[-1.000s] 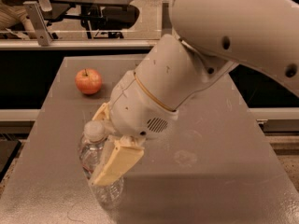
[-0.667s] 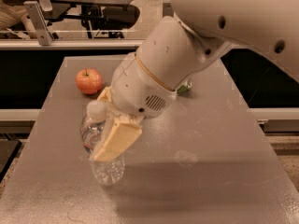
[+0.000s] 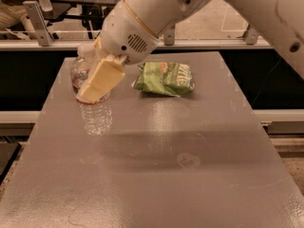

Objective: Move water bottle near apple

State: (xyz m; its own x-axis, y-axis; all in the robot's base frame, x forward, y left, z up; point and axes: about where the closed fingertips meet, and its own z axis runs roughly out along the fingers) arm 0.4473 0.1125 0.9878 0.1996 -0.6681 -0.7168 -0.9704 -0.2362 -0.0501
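Note:
My gripper [image 3: 89, 88] is shut on the water bottle [image 3: 96, 118], a clear ribbed bottle with a white cap [image 3: 86, 49]. One cream finger [image 3: 101, 79] lies across the bottle's front. The bottle hangs nearly upright over the far left part of the grey table [image 3: 190, 184], its base well clear of the surface. The apple does not show; the bottle, the gripper and the arm cover the spot at the far left.
A green crinkled snack bag [image 3: 164, 79] lies on the table just right of the bottle. My large white arm [image 3: 156, 8] reaches in from the upper right. A rail and a dark gap run behind the table's far edge.
My gripper has carried the bottle away from the near side toward the far left of the table. The green bag has come into view and the apple has gone out of sight.

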